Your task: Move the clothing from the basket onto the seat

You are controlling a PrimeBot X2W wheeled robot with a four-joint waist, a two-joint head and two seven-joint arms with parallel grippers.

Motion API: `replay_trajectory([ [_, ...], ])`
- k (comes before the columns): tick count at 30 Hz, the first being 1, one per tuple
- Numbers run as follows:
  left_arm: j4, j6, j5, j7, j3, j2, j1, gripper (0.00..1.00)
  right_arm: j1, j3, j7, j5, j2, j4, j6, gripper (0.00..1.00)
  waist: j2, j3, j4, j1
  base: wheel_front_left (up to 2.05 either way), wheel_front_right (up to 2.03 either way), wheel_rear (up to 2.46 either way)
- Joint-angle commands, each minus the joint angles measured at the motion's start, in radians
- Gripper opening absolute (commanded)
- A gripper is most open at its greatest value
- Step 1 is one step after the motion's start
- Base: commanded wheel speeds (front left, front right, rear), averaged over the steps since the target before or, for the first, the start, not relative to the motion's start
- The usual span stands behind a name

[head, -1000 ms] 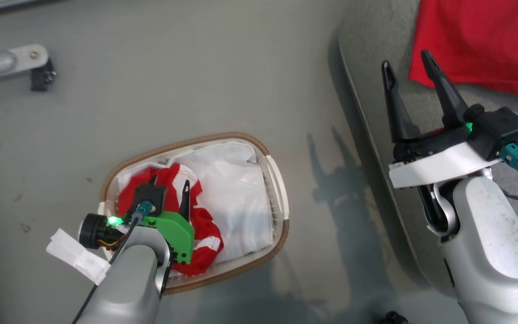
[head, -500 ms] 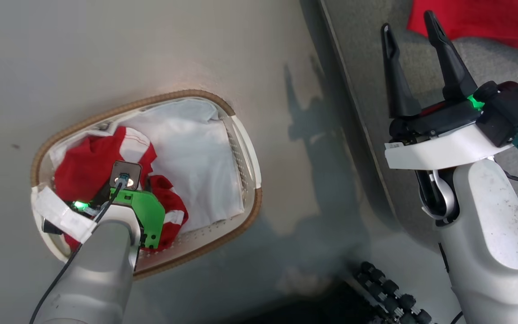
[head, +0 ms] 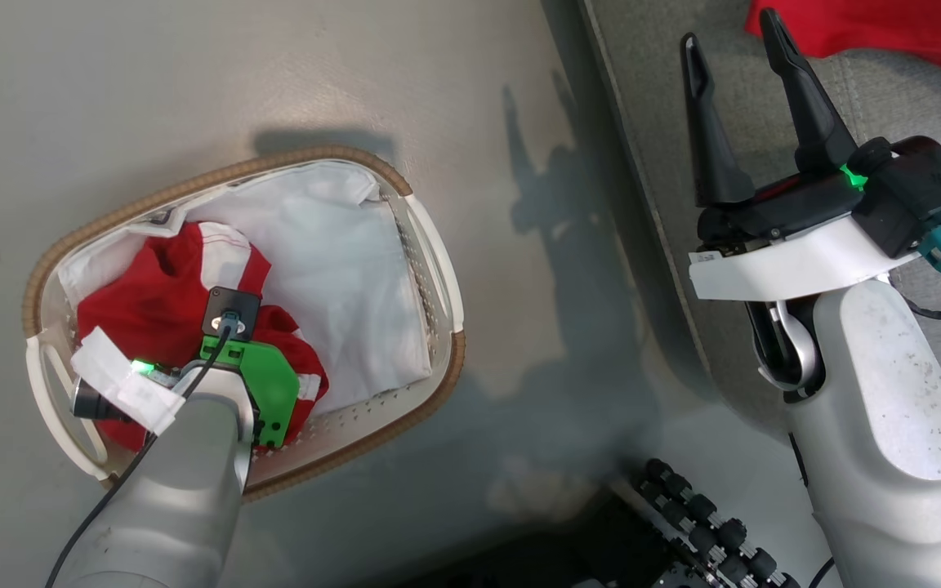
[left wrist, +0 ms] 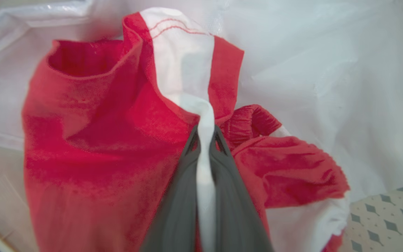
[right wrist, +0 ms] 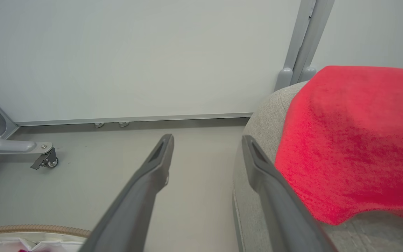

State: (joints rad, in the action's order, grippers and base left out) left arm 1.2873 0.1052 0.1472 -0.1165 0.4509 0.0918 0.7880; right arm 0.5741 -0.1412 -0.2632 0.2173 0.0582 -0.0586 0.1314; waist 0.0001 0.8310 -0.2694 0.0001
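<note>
- Basket (head: 217,174), lower left, holds red clothing (head: 156,298) on a white liner (head: 340,269).
- My left hand (left wrist: 206,133) is clenched on its white stripe.
- My right hand (head: 728,28), released, hovers over the seat (head: 642,49), upper right, by another garment (head: 887,24).

Basket (head: 317,155) sat on the floor (head: 193,82), left of the seat (head: 642,82). Clothing (head: 152,302) lay in its left half, on a liner sheet (head: 340,261) spreading right. My left hand (left wrist: 206,131) was down in the basket on that clothing. My right hand (head: 729,28) hung over the seat's left edge, with another garment (head: 887,28) on the seat behind it.
</note>
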Motion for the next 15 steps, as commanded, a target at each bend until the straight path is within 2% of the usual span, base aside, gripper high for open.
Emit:
replay_trajectory([
  [1,0.0,-0.003,0.013,-0.031,-0.005,0.0,-0.01,0.0,0.003,0.002,-0.002,-0.002,0.0,-0.007,-0.001,1.0,-0.0001,-0.033,0.007,-0.0001,0.0,0.0,0.0],
  [5,-0.004,-0.01,0.025,-0.102,-0.005,-0.014,-0.031,0.0,-0.018,0.009,-0.002,-0.006,0.001,-0.026,-0.001,1.0,-0.0001,-0.093,0.022,-0.0001,0.0,0.0,0.0],
  [10,-0.046,-0.034,0.076,-0.143,-0.027,-0.031,-0.065,0.0,-0.056,0.023,-0.002,-0.006,0.009,-0.051,-0.001,1.0,-0.0001,-0.181,0.058,-0.0001,0.0,0.0,0.0],
  [15,-0.179,-0.053,0.104,-0.149,-0.032,-0.039,-0.12,0.0,-0.1,0.028,-0.002,0.002,0.025,-0.081,-0.001,1.0,-0.0001,-0.269,0.101,-0.0001,0.0,0.0,0.0],
])
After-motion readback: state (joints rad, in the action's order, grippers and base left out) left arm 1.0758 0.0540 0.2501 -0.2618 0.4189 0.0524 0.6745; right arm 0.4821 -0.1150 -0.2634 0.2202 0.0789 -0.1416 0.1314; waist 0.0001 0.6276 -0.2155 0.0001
